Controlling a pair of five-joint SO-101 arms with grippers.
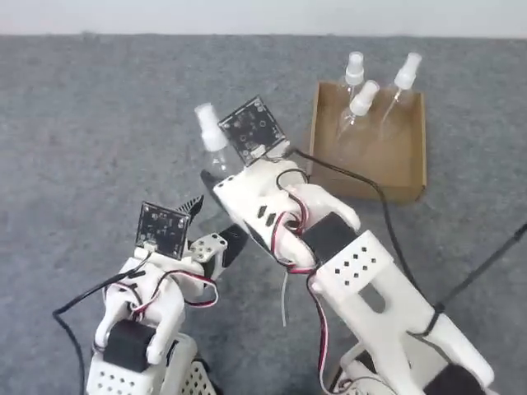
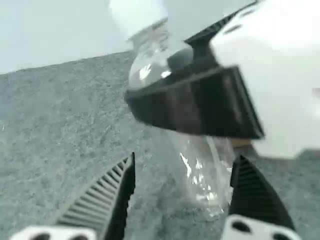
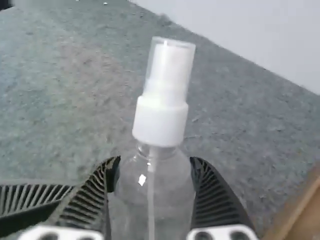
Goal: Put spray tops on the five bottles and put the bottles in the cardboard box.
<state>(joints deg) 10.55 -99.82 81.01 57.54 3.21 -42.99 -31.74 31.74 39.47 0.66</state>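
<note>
A clear bottle [image 1: 212, 146] with a white spray top [image 1: 206, 118] stands held above the grey carpet, left of the cardboard box [image 1: 409, 169]. My right gripper [image 1: 216, 171] is shut on the bottle's body [image 3: 152, 192], just below the spray top [image 3: 162, 100]. My left gripper [image 1: 211, 224] is open close in front of it. Its two ribbed fingers [image 2: 112, 197] stand on either side of the bottle's lower part [image 2: 205, 170] without touching it. The right gripper's black finger [image 2: 195, 105] crosses the bottle above them. Three capped bottles [image 1: 362, 99] lean in the box.
The grey carpet [image 1: 99, 123] stretches open to the left and behind. A pale wall runs along the far edge. Black cables [image 1: 387, 214] trail over the carpet beside the box and the right arm.
</note>
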